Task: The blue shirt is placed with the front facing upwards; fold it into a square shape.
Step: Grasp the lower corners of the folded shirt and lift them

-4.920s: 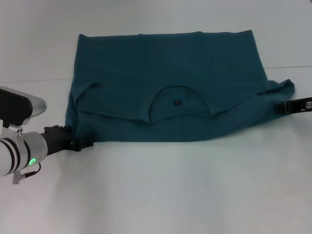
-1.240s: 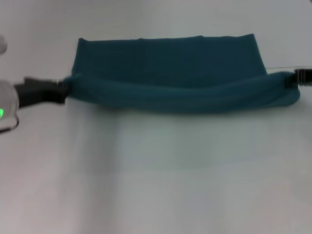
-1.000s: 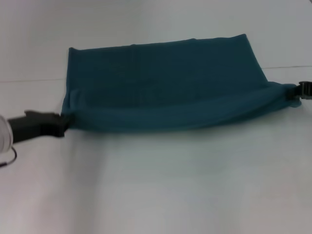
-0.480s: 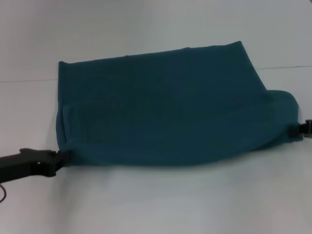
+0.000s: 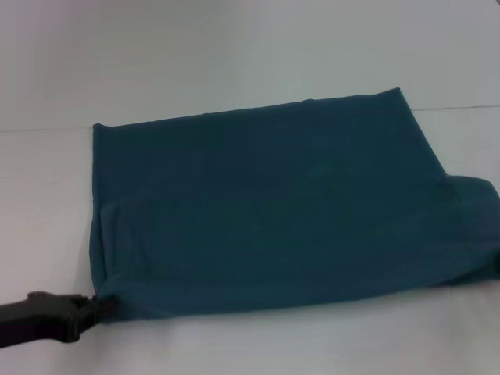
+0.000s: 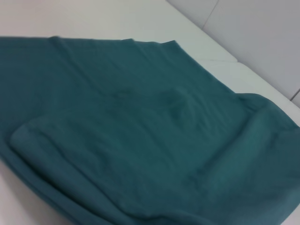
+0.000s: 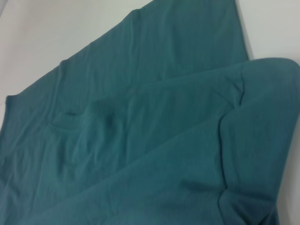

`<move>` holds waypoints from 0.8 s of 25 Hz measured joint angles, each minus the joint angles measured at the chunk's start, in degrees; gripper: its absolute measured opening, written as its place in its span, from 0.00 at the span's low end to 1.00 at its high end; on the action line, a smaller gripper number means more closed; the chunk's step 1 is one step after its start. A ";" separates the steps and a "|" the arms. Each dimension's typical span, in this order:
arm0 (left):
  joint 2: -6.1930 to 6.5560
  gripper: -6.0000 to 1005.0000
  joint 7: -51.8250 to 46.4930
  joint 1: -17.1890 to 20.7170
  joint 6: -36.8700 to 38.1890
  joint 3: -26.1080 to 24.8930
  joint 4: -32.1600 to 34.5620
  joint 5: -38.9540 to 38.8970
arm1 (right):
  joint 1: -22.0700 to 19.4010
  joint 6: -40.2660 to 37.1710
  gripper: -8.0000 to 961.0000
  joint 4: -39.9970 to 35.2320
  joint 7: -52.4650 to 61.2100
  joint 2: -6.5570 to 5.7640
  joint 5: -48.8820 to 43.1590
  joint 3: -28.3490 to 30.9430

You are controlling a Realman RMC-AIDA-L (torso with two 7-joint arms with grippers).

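The blue shirt lies on the white table as a wide teal band, plain side up, with no lettering showing. Its near edge is doubled over in a soft fold, which both wrist views show close up. My left gripper is at the shirt's near left corner, low over the table, shut on the cloth there. The shirt's near right corner bulges upward at the picture's edge. My right gripper is out of view beyond that edge.
The white table stretches beyond the shirt's far edge, and a bare strip runs along the near side. A thin seam line crosses the tabletop at the far left.
Both grippers have drawn the shirt's near edge toward me, spreading the cloth over a larger area. My left gripper moved up and nearer; the right gripper slid out of the picture.
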 joint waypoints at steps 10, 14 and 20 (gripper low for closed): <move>0.12 0.06 0.77 2.15 5.07 -4.09 -1.19 1.64 | -7.17 -5.54 0.06 0.87 -3.28 1.32 -0.27 2.53; 0.13 0.06 1.10 3.17 7.69 -6.33 -1.26 2.76 | -9.38 -6.27 0.06 2.12 -4.41 1.43 -0.42 3.43; -0.07 0.06 2.87 5.11 10.66 -7.57 -1.36 2.87 | -11.17 -6.88 0.06 5.02 -6.04 1.31 -0.47 4.53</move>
